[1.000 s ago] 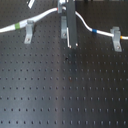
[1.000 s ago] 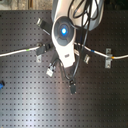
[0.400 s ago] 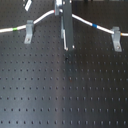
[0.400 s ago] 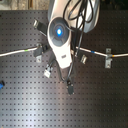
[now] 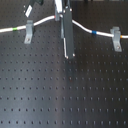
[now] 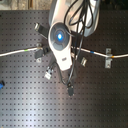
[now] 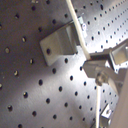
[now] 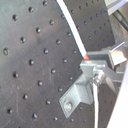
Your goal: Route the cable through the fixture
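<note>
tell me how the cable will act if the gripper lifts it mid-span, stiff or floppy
Probably floppy: the cable is thin and already curves between the brackets. It looks light, so it would likely drape off either side of the gripper and could slide through the brackets.

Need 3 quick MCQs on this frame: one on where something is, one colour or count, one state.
1. In the first exterior view, where is the green band on the cable?
A. near the first exterior view's left edge
B. at the first exterior view's right edge
C. under the arm

2. How many metal clips show in the first exterior view?
A. one
B. three
C. four

3. How does the cable lie between the clips?
A. dead straight
B. arched up in the middle
C. cut in two

Answers:
1. A: the green mark sits just outside the left clip.
2. B: the left clip, the right clip and one in the middle behind the gripper.
3. B: the cable rises from the outer clips toward the arm, which hides its middle.
</note>
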### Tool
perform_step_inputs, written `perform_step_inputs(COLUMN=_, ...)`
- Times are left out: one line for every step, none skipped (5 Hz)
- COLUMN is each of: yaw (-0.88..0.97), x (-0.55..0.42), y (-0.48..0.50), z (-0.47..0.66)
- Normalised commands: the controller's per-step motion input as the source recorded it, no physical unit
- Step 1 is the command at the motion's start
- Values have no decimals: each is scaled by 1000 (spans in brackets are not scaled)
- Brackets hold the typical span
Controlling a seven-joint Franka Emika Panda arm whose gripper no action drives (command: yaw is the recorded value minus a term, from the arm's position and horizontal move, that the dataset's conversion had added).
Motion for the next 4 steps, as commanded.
perform_step_inputs(yaw=-97, x=5, y=13, z=377)
perform_step_inputs(yaw=-86, x=1, y=11, z=336)
perform_step_inputs(yaw=-3, x=-96, y=-25, z=260)
perform_step_inputs(yaw=0, x=-98, y=-21, z=251)
